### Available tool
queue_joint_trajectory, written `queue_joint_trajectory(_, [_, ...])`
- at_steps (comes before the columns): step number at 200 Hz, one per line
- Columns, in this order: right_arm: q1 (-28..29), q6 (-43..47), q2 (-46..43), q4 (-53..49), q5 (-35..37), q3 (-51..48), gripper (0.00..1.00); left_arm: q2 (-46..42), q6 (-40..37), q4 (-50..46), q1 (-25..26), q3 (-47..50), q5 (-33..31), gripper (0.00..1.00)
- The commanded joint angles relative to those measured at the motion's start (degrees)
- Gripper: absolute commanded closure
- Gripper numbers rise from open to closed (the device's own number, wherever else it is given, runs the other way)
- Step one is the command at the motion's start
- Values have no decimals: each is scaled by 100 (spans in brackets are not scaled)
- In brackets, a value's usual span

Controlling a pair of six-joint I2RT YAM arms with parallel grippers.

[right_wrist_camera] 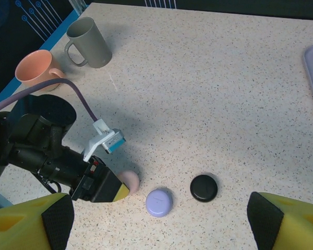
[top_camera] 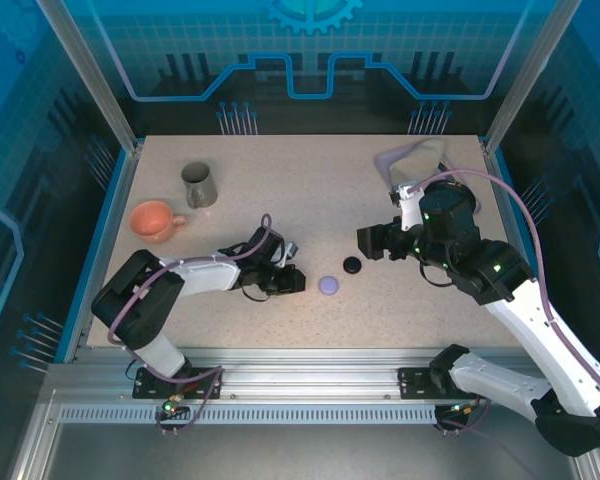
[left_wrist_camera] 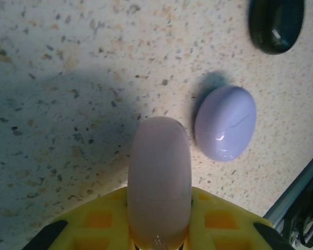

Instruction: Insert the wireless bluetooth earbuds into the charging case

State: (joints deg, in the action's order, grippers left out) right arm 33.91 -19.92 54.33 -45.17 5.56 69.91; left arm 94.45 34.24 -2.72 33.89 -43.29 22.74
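Note:
My left gripper (top_camera: pixel 294 281) lies low on the table, shut on a closed pinkish-beige charging case (left_wrist_camera: pixel 159 172), whose end pokes out past the yellow fingers (right_wrist_camera: pixel 117 191). Just right of it a closed lavender case (left_wrist_camera: pixel 225 122) rests on the table (top_camera: pixel 328 285). A closed black case (right_wrist_camera: pixel 204 188) sits beyond that (top_camera: pixel 352 265). My right gripper (right_wrist_camera: pixel 161 229) hovers open above the lavender and black cases, with nothing between its wide-spread fingers. The earbuds are out of view.
An orange mug (top_camera: pixel 155 220) and a grey mug (top_camera: pixel 198 185) stand at the back left. A pale tray (top_camera: pixel 420 155) lies at the back right, behind the right arm. The table's near edge runs just below the cases.

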Motion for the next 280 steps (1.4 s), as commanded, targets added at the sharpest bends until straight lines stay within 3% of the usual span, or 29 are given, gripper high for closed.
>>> queue_joint_trajectory(1, [-129,-82,-37,-132,-65,-70,10,138,64,-316,-28,-228,16,98])
queue_joint_trajectory(19, [-191,-57,-14,-216,-76,-57,10,190,79,-384,-30,-259,-32,85])
queue_joint_trajectory(36, [-283,-14,25,-320,-108,-22,7,192,91,-456,-29,-278,-119,80])
queue_joint_trajectory(68, [-603,192,102,-452,-225,72,4,4,126,-579,-32,-210,-440,52])
queue_joint_trajectory(92, [-928,375,183,-563,-279,180,1,-183,94,-659,-54,-189,-520,41])
queue_joint_trajectory(123, [-1391,549,173,-454,-116,26,0,-795,-113,-820,-175,-190,-689,24])
queue_joint_trajectory(154, [-1921,699,-82,274,285,-605,0,-1685,-512,-1161,-484,-239,-1342,11])
queue_joint_trajectory(204, [-2880,889,23,1632,470,-1771,0,-2605,-1408,-1045,-1392,-399,-2824,3])
queue_joint_trajectory(247, [-3227,1316,466,3810,381,-3261,0,-3027,-2242,403,-1912,472,-4198,1])
queue_joint_trajectory(280, [-3327,1577,868,5702,435,-4159,0,-3053,-2716,989,-2286,975,-4454,1])
